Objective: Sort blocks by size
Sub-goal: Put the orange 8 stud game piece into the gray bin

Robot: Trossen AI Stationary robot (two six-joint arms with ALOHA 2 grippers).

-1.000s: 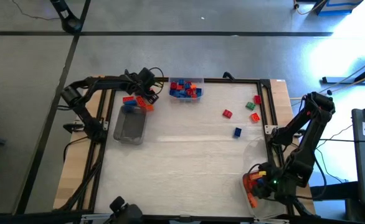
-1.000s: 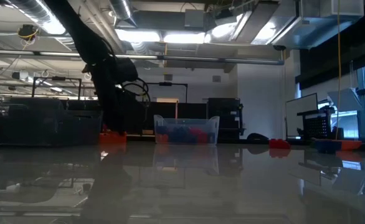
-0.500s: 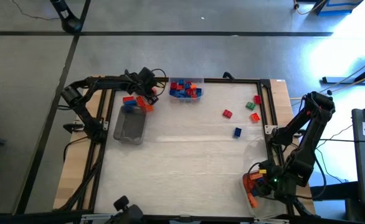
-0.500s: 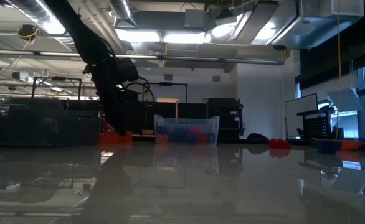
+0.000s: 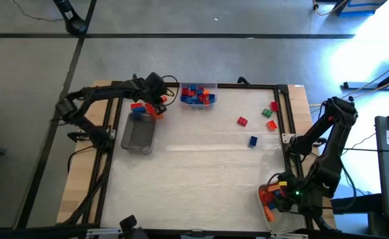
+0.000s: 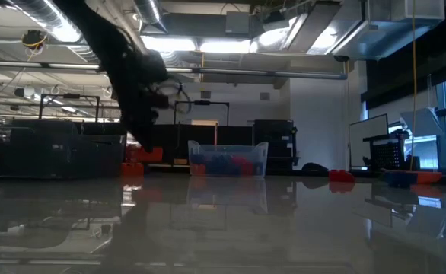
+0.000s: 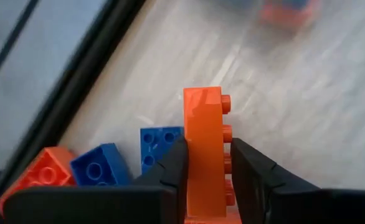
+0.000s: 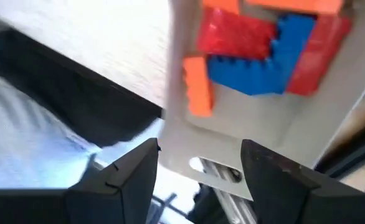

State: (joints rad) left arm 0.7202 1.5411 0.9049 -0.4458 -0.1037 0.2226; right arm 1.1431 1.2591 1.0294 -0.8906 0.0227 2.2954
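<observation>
Left end effector (image 7: pixel 207 163) now clamped on an orange brick (image 7: pixel 204 149), lifted clear of the small pile (image 5: pixel 141 108) beside the clear tray (image 5: pixel 139 133) at the desk's (image 5: pixel 194 172) far-left corner; a second ago open. Pick done; placing by size next. Right end effector (image 8: pixel 198 163) released, empty, hovering over near-right blocks (image 8: pixel 263 53).

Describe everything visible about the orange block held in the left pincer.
The orange block is a long, glossy plastic brick with a row of round studs along one side. It stands on end between the left pincer's two dark fingers, which clamp its broad faces, studs turned sideways. The low view shows it lifted just off the table at the far left corner. Below it lie loose blue and orange-red blocks; it does not visibly touch them.
</observation>
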